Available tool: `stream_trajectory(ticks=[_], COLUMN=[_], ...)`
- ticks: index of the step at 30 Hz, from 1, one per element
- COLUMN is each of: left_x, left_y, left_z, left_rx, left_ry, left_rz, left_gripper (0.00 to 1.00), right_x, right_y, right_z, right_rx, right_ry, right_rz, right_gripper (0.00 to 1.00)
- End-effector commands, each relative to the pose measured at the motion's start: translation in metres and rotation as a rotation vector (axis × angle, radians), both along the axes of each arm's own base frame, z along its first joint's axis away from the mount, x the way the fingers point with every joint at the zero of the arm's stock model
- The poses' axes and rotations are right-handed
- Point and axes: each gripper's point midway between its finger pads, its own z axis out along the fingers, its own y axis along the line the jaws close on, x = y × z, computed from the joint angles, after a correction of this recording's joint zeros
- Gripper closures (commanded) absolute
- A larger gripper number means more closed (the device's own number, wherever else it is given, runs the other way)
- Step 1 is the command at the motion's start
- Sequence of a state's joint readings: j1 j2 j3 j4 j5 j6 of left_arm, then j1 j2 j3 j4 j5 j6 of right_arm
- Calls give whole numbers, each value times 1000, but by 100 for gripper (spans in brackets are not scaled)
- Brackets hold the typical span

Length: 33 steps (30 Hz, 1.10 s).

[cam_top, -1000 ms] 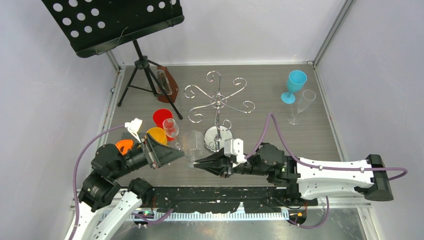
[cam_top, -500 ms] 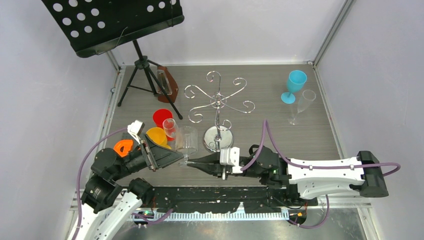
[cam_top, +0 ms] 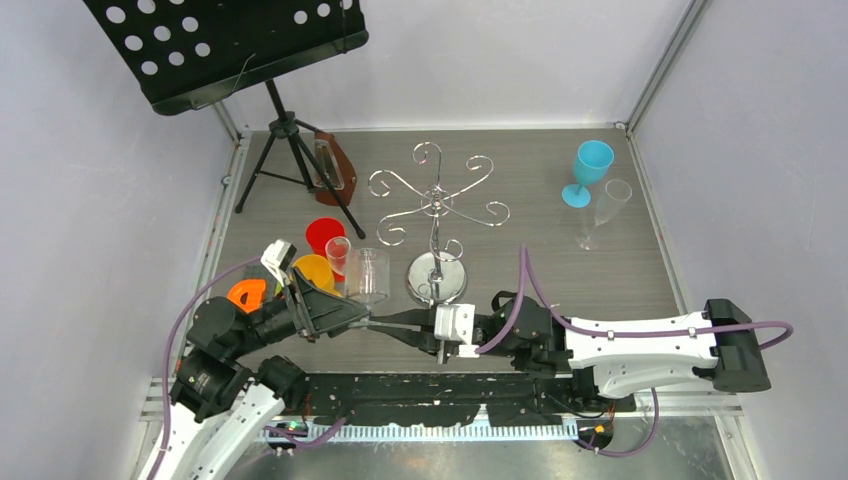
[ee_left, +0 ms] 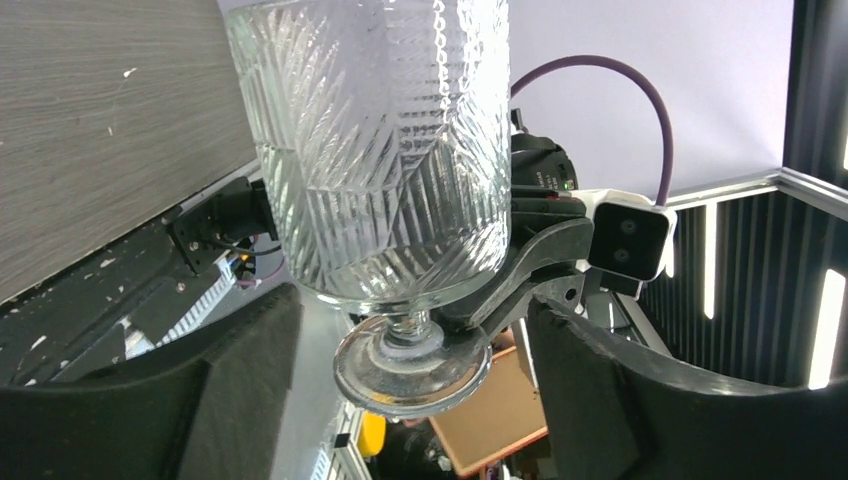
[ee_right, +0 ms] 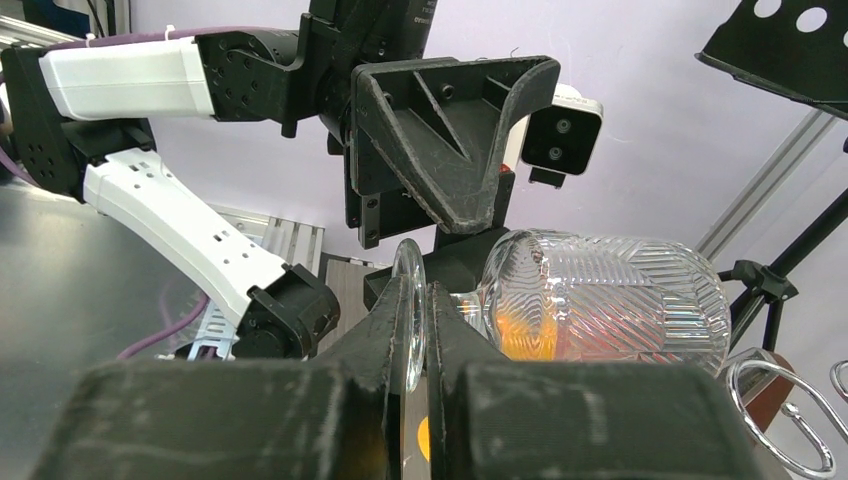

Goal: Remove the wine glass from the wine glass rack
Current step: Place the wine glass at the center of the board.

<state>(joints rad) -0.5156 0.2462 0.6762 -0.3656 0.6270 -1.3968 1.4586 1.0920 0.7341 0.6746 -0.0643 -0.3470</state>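
Before the rack [cam_top: 437, 281], right arm [cam_top: 640, 352] stretches high, jaws pinching the wine glass [cam_top: 368, 272] — left jaws agape.

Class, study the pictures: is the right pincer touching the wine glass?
Touching. The right wrist view shows the right pincer clamping the wine glass by its round foot, one finger pressed against each face.
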Motion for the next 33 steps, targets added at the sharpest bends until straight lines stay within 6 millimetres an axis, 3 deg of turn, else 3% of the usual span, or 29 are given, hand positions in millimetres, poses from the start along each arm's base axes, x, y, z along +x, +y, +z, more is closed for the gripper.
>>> stream_trajectory(ticks=[1,15,33], left_x=[-7,-6,-6], left_y=[0,-2,-4], left_z=[14,17,35], left_rx=[-50,-91,-196], left_ry=[-53,-50,-110], left_rz=[-33,-46,-81], left_gripper=[24,55,86], right_x=[-4,-9,-12], right_y=[-9,-4,-3], right_z=[47,47,41], right_rx=[166,162,153], right_ry=[-79,-104,-105], right_rz=[-5,19,38], right_gripper=[94,94,94])
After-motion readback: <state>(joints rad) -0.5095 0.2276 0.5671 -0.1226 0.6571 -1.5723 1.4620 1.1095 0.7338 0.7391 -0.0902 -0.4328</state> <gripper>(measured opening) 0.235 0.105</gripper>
